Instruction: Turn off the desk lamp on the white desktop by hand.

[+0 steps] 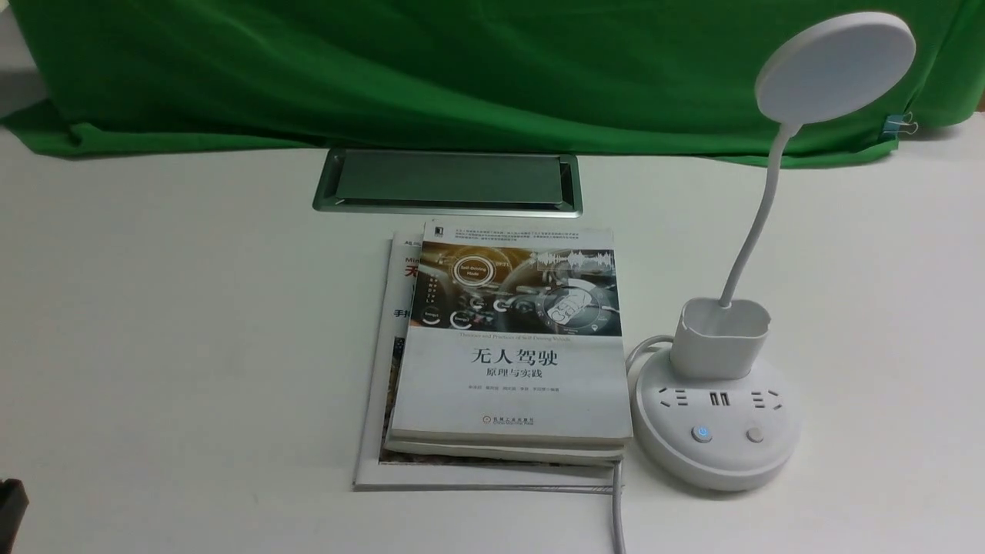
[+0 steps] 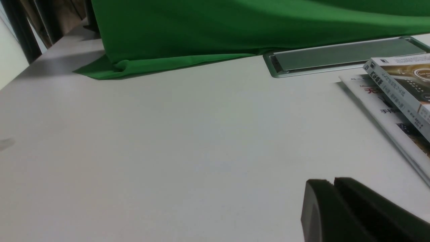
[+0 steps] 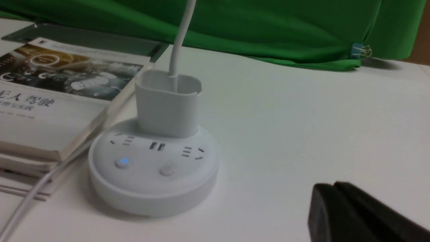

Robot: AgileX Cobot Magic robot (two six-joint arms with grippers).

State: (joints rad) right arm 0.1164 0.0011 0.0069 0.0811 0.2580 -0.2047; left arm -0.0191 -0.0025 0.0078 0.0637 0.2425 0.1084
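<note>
R gripper (image 3: 334, 188), wrist view: two black fingers pressed together, no gap, holding nothing, low over the white desktop (image 3: 302, 111). The desk lamp (image 3: 153, 168) stands near it, apart, no contact. Round base w/ sockets + 2 buttons facing the cam; one button (image 3: 123, 162) glows blue, the other (image 3: 166, 170) is plain. Cup holder (image 3: 167, 102) sits on the base, thin neck rising out of it.

L gripper (image 2: 334, 183): fingers likewise closed, empty, over bare desktop, well apart from the lamp.

Front view: lamp at R side of desk, disc head (image 1: 835, 68) up high. Stack of books (image 1: 504, 354) just beside the base on its L, white cable (image 1: 616, 508) between them. Grey cable hatch (image 1: 448, 181) behind the books, green cloth (image 1: 423, 69) at back.
</note>
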